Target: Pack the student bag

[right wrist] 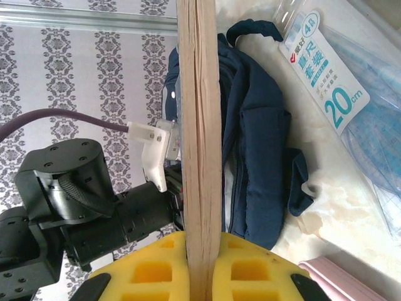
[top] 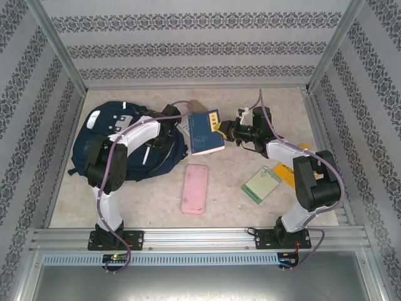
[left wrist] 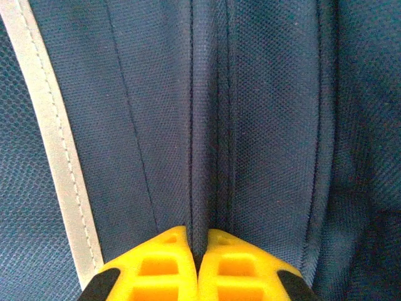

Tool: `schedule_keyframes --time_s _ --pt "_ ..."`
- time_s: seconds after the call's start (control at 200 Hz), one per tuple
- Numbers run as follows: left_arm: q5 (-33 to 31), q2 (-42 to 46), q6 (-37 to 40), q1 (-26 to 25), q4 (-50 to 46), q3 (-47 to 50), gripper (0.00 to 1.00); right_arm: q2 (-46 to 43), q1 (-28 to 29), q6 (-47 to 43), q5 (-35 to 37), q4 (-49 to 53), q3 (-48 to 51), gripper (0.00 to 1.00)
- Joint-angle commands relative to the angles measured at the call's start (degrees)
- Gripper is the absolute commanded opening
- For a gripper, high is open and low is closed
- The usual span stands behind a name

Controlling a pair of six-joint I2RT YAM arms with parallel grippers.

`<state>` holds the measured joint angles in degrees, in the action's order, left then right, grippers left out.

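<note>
We see the left claw point(left wrist: 197, 263) pinching the student bag point(top: 91, 153), arm arched — bag lengthwise leftward of it; right claw point(right wrist: 200, 269) clamps a book point(top: 205, 132).

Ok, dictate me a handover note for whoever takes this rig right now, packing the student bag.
Left gripper: shut on a fabric fold of the student bag.
Right gripper: shut on the blue book, held just right of the bag.
Done: book gripped; the bag's contents are not visible.
Left: put the book in, then likely the pink case, green notebook, yellow item and ruler pack lying on the table.
</note>
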<state>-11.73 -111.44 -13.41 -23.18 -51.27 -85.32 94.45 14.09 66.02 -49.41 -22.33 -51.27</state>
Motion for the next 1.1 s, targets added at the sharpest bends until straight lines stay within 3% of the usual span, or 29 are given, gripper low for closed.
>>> schedule_keyframes --time_s 0.0,0.255,0.52,0.769,1.094 --pt "-2.6 4.2 0.8 0.4 -3.0 -3.6 0.00 -1.0 2.2 -1.1 2.9 -1.5 -2.1 0.00" --pt "4.2 11.6 1.1 4.1 -6.0 -11.3 0.00 2.4 8.0 -0.1 9.5 -4.3 -4.6 0.00" --pt "18.1 15.7 3.0 12.2 -6.0 -16.5 0.00 12.3 15.1 3.0 14.9 -11.8 -12.2 0.00" --pt "33.4 19.6 1.2 18.4 -1.6 -16.8 0.00 25.1 20.9 8.5 21.3 -18.1 -24.8 0.00" --pt "41.5 20.0 -1.6 22.1 -1.0 -18.0 0.00 40.9 28.4 12.6 29.7 -17.3 -43.1 0.00"
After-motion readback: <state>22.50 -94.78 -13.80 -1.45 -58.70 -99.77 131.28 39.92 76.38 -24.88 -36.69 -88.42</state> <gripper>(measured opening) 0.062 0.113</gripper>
